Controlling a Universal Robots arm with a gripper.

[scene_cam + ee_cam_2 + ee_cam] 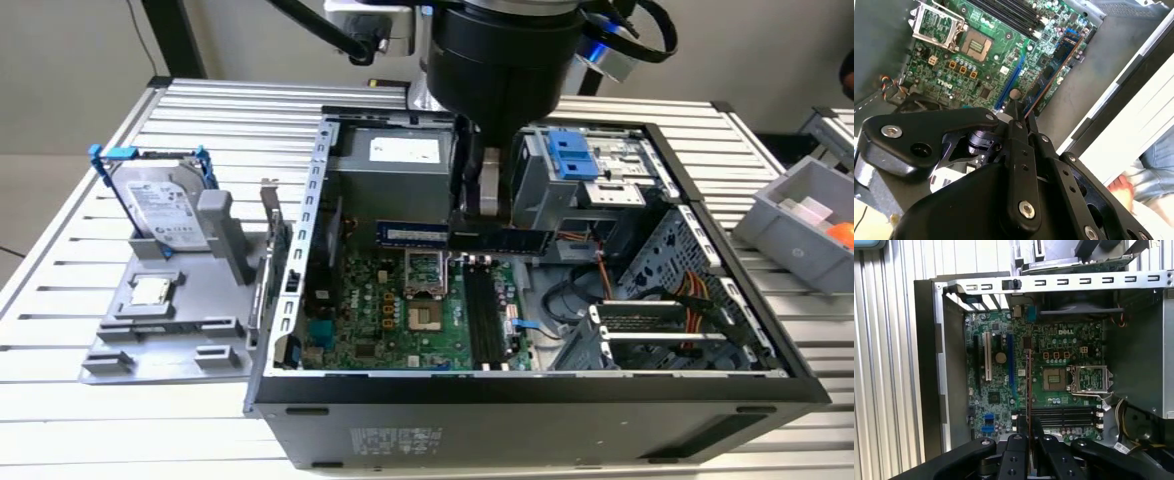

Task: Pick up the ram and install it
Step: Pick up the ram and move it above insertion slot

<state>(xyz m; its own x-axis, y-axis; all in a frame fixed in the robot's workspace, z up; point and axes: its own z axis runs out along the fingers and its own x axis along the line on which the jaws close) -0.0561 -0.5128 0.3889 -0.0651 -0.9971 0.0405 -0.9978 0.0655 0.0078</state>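
Blue ram (424, 234) level, crosswise to slots (483, 315)

slatted metal table (134, 420), pale wall (67, 60), perhaps floor

Black pincer (1019, 107), silver screws (1026, 209), looped black cables (667, 35)

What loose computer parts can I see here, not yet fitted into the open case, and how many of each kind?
Ram stick, held in the gripper over the motherboard: 1
Hard drive in blue-edged bracket, on the grey stand: 1
Processor chip, on the grey stand: 1
Expansion card, on the grey stand: 1
Total: 4
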